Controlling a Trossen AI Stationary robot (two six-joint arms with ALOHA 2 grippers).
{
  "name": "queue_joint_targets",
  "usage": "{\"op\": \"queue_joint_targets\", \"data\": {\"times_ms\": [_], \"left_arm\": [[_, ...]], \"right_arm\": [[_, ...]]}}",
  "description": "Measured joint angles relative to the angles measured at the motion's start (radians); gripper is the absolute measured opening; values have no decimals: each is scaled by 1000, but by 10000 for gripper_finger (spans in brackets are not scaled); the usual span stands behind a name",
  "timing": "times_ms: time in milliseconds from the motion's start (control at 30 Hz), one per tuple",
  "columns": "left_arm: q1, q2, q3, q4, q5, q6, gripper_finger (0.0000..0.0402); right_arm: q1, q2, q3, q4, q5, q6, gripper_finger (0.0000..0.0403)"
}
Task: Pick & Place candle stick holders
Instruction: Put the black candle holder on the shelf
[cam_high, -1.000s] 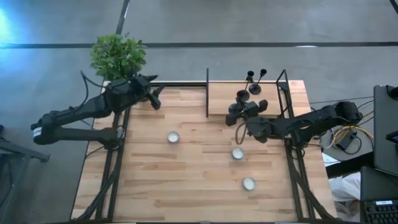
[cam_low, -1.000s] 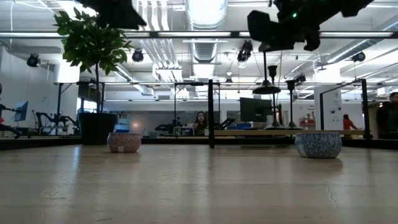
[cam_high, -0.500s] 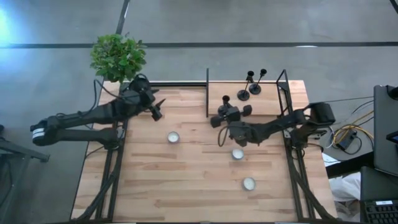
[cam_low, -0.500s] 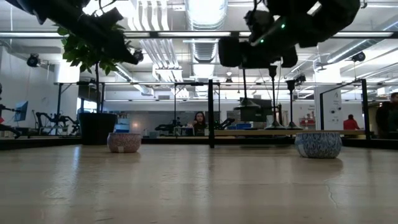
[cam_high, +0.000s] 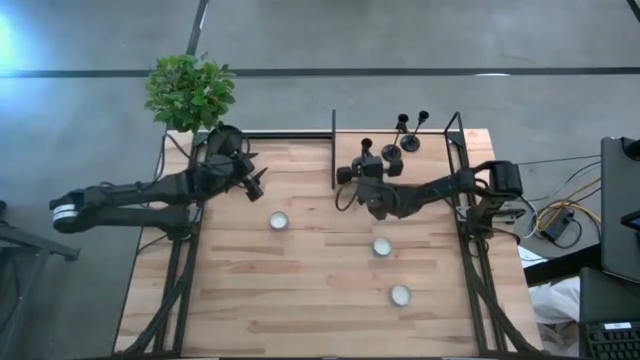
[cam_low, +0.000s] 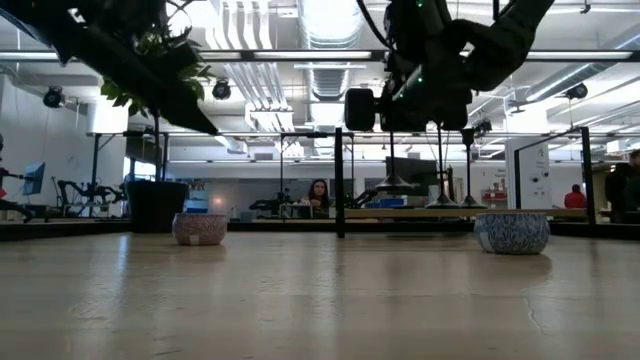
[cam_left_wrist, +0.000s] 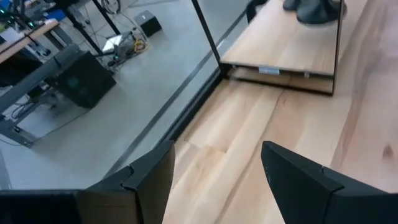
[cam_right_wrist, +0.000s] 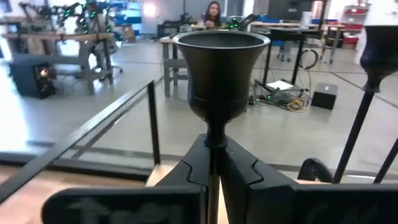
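black candle stick holder (cam_right_wrist: 220, 68), blue-and-white patterned bowl (cam_low: 512, 232), pink speckled bowl (cam_low: 200, 228), green plant (cam_high: 189, 91), light wood table (cam_high: 300, 290)

Wooden table (cam_high: 300, 280), three small bowls (cam_high: 279, 220), potted green plant (cam_high: 189, 90), raised shelf (cam_high: 345, 160).

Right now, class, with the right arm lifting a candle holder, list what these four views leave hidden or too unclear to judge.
- Held holder: right wrist view shows only cup and upper stem; the right gripper hides its base.
- Tealight cups: three seen from above; low view shows only two.
- Left gripper: open over bare table; high view shows its fingers only small.
- Shelf holders: left wrist view's top edge cuts them off.
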Motion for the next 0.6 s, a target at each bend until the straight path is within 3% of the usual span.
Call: {"op": "queue_joint_targets", "data": {"times_ms": [367,600], "left_arm": [[-1,0,-70,-2,0,-2,245],[-1,1,-101,-6,0,-2,246]], "right_arm": [[-40,97,24,13,34,101,11],[-50,192,108,14,152,101,11]]}}
